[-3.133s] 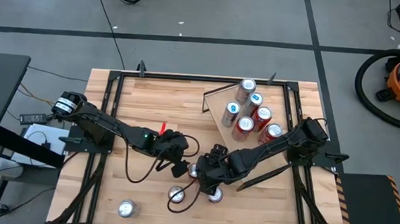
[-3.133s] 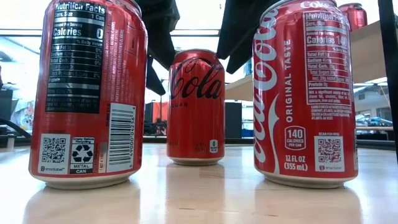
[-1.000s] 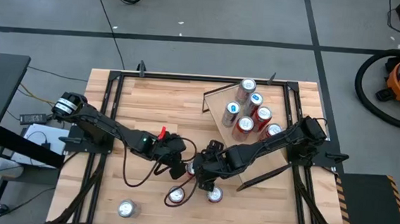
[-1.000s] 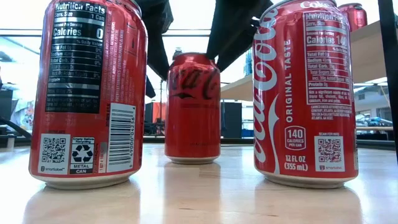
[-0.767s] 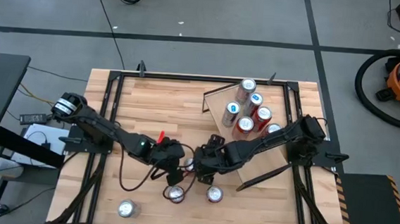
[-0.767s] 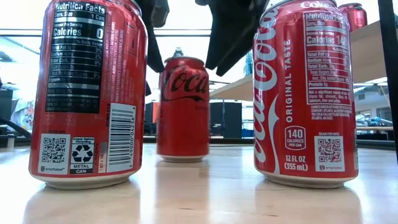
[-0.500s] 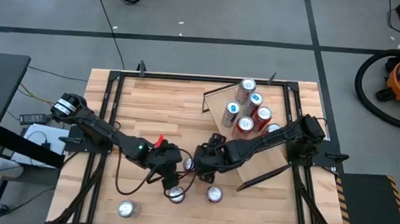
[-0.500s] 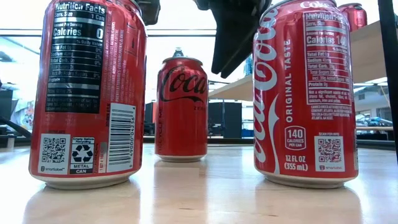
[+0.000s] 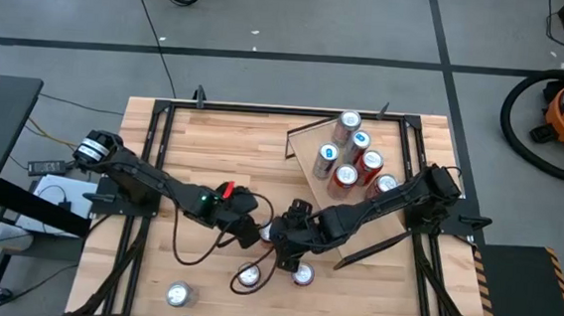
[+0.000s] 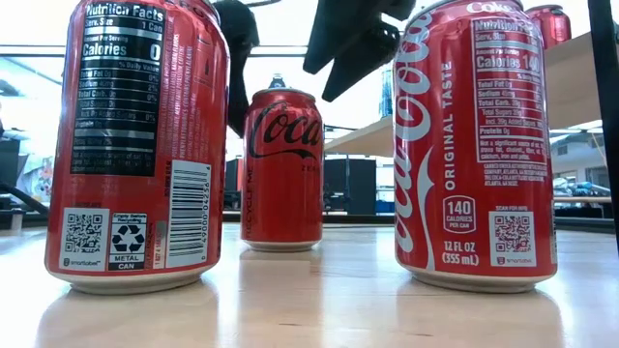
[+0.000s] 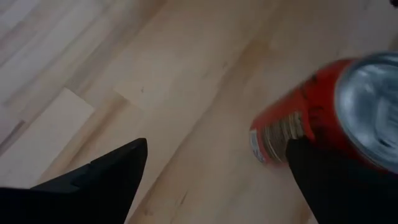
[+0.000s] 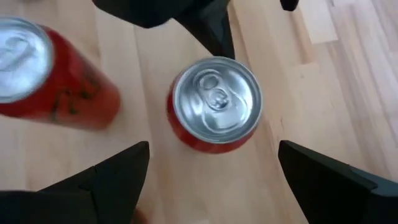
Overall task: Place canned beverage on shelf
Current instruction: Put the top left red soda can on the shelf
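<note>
A red can [image 9: 268, 233] stands upright on the wooden table between my two grippers; it is the middle, farther can [image 10: 282, 169] in the low view. My right gripper [image 12: 213, 146] hovers open above it, one finger on each side of the can's top [image 12: 216, 102]. My left gripper [image 9: 248, 228] is open at the can's left side; in its wrist view the can [image 11: 292, 124] sits partly behind one finger [image 11: 342, 180]. The shelf [image 9: 308, 145] stands at the far right with several cans [image 9: 350, 155] on it. My left gripper has one finger close against the can's side; that finger hides the spot, so I cannot tell whether it touches.
Two more upright cans [image 9: 249, 273] [image 9: 302, 275] stand just nearer than the grippers and fill the low view's foreground [image 10: 135, 145] [image 10: 474, 145]. Another can [image 9: 178, 293] stands near the front left. A black cable loop [image 9: 206, 254] hangs from each of my arms. Black frame rails [image 9: 159, 139] edge the table.
The middle can has slid a little toward the table's left and turned about, staying upright. My left gripper went toward the near edge and came back; my right gripper went toward the far edge and came back. In the low view my right gripper now stands a little higher above the can.
</note>
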